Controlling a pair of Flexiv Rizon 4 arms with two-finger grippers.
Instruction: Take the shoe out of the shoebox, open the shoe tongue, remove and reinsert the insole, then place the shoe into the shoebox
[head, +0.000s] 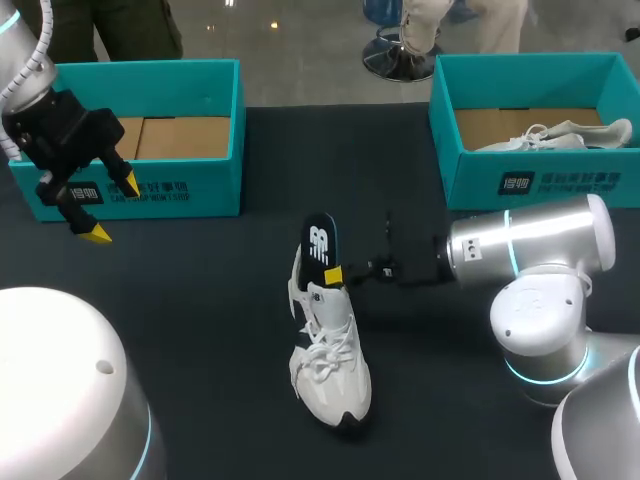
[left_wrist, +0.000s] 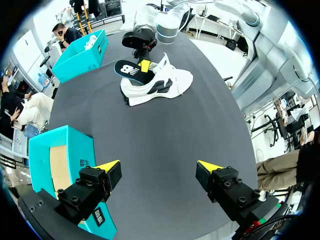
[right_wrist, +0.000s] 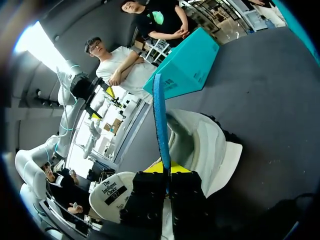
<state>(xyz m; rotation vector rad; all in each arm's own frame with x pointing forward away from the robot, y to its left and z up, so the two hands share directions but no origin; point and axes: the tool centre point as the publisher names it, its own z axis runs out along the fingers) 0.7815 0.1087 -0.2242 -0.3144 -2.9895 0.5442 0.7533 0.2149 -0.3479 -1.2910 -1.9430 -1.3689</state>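
Dark desk (head: 200, 330) in the head view carried the white shoe (head: 330, 375) at its middle, well apart from the left shoebox (head: 190, 190), the right end effector (head: 335, 275) pinching the black insole (head: 321, 243) at the heel. From the left wrist, the left end effector (left_wrist: 159, 172) stood wide open, empty; from the right wrist, 2 fingers (right_wrist: 147, 192) clamped the insole's edge.

light: bright and even, from overhead in all views
shadows: soft and short, under the shoe (head: 330, 375) on the dark table (head: 200, 300)
glare: highlights on the right arm (head: 530, 245) shell; pale sheen across the table in the left wrist view
right wrist view: blown-out bright patch at one side; right gripper (right_wrist: 167, 169) body in shade, insole (right_wrist: 160, 115) edge well lit
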